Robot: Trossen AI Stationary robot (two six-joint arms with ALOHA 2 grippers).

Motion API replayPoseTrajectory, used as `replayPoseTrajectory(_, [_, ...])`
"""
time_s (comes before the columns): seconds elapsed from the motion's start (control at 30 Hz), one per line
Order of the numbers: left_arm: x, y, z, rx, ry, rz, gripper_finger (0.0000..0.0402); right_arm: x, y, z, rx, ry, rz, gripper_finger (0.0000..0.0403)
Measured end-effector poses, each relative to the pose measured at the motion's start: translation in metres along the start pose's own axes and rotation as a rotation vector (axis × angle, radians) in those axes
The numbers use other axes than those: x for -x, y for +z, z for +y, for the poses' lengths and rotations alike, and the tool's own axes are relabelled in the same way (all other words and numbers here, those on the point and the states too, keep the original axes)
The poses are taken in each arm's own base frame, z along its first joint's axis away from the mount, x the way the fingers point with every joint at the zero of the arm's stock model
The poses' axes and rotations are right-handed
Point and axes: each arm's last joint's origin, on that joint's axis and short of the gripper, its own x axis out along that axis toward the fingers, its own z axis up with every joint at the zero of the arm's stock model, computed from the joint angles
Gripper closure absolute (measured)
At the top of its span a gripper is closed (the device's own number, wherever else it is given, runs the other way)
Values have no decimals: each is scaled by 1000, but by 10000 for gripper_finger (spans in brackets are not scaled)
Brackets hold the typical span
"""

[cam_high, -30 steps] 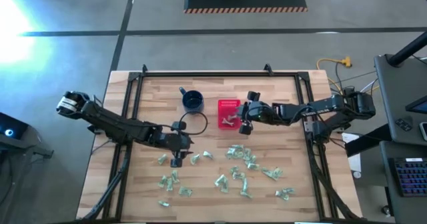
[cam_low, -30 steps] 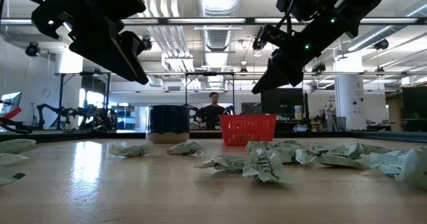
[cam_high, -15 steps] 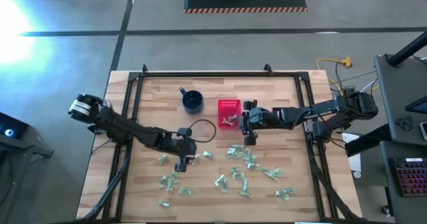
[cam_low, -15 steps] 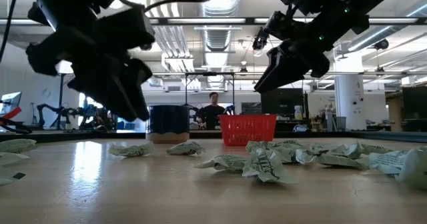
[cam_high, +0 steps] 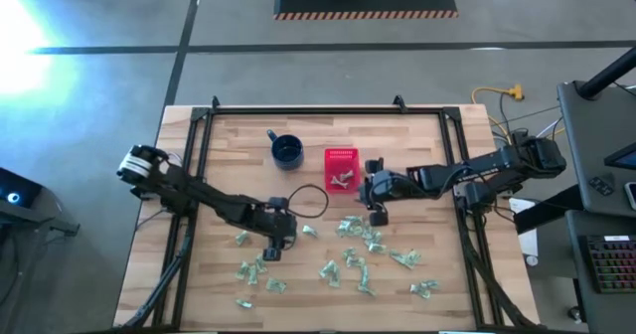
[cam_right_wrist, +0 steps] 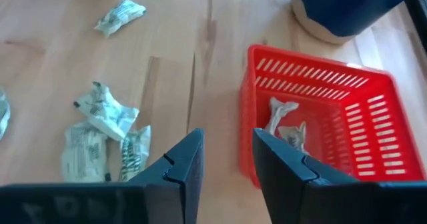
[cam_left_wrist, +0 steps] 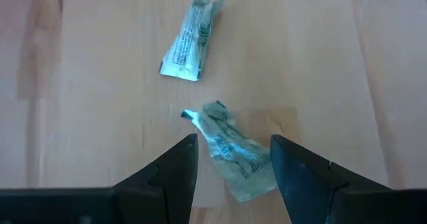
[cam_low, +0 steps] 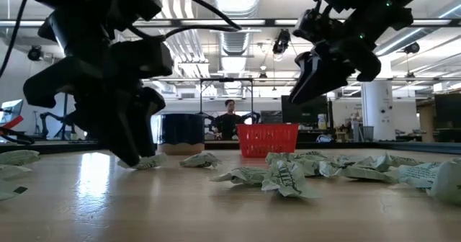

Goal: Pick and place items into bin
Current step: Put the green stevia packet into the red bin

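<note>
The left gripper (cam_left_wrist: pixel 230 159) hangs over the pale wooden table (cam_left_wrist: pixel 87 104) with its two dark fingers (cam_left_wrist: pixel 175 167) spread apart. Between them lies a crumpled pale green and whitish wrapper piece (cam_left_wrist: pixel 230 154), flat on the wood, reaching past the fingertips; whether either finger touches it cannot be told. Farther off lies a second, longer whitish wrapper piece with small print (cam_left_wrist: pixel 192 41), apart from the first.

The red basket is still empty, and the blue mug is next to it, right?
Not quite. The red basket already has a couple of wrappers inside, as the right wrist view shows. The blue mug does stand beside it.
</note>
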Motion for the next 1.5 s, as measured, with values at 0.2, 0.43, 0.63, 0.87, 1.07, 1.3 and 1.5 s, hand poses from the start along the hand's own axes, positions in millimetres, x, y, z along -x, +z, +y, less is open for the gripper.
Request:
replayPoseTrajectory(0.2, [-2, -1, 1, -3, 11, 6, 263, 1, 0, 5, 7, 13, 7, 296])
replayPoseTrajectory(0.43, [-2, -1, 1, -33, 31, 2, 383, 1, -3, 5, -23, 15, 32, 309])
replayPoseTrajectory(0.63, [6, 9, 4, -92, 131, -51, 386, 1, -6, 6, -30, 22, 60, 320])
replayPoseTrajectory(0.87, [32, 47, 16, -248, 369, -195, 395, 2, -8, 11, -63, 38, 86, 325])
replayPoseTrajectory(1.07, [47, 80, 46, -340, 521, -334, 396, 4, -8, 19, -73, 60, 92, 321])
replayPoseTrajectory(1.3, [56, 95, 99, -325, 505, -456, 396, 6, -8, 32, -78, 96, 93, 329])
replayPoseTrajectory(1.5, [52, 97, 133, -278, 485, -450, 397, 9, -7, 42, -51, 122, 86, 328])
